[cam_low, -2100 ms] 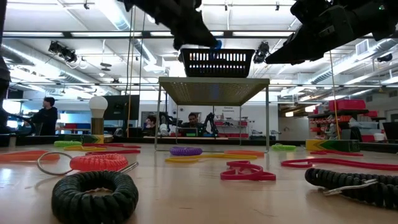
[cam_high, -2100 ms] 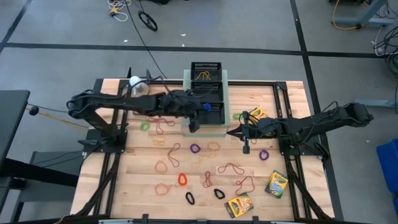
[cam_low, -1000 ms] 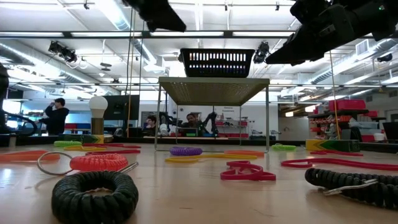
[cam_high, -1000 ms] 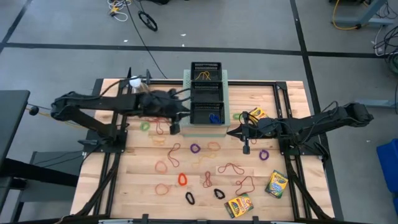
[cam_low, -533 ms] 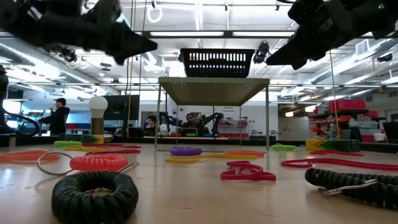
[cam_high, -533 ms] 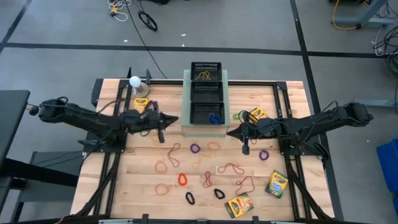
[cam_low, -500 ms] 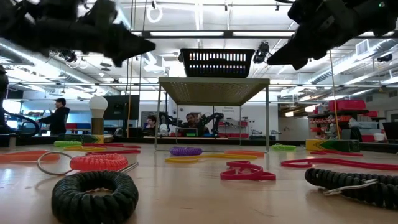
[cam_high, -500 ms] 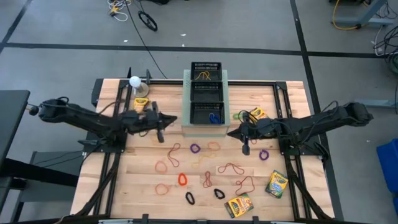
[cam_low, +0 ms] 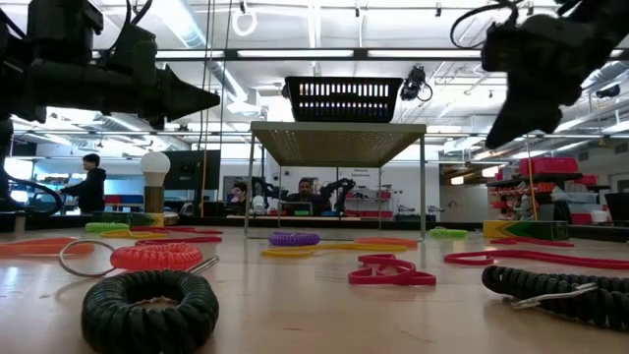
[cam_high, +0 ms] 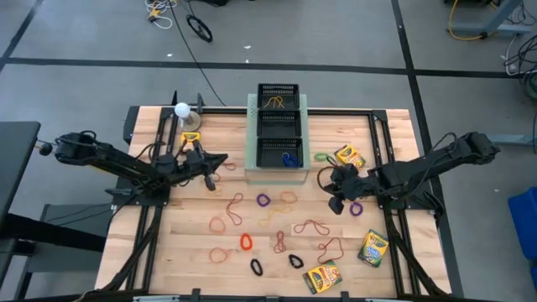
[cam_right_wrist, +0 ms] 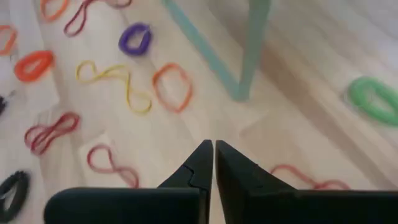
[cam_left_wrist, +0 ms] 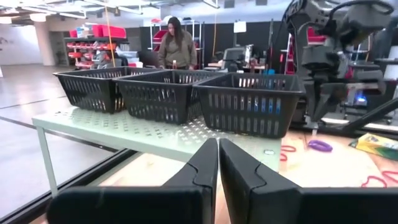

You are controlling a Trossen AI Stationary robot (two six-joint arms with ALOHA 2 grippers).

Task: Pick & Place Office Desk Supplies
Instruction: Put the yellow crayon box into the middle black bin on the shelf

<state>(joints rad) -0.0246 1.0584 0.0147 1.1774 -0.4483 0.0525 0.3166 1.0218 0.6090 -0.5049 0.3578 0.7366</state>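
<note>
Three black mesh trays stand in a row on a pale-green perforated stand at the table's far middle. The near tray holds a blue band. Many rubber bands lie loose on the wood, among them a purple loop and an orange loop. Crayon boxes lie at the right. My left gripper is shut and empty, level, left of the stand. My right gripper is shut and empty, slanting down above the bands right of the stand.
A white ball on a stand is at the far left, with a yellow box near it. More crayon boxes lie at the right and near edges. A person stands in the room behind.
My left gripper has drawn back from the stand toward the table's left edge, sunk lower and tipped to level. My right gripper has rolled and tipped down toward the bands, shifting slightly toward the table's right edge.
</note>
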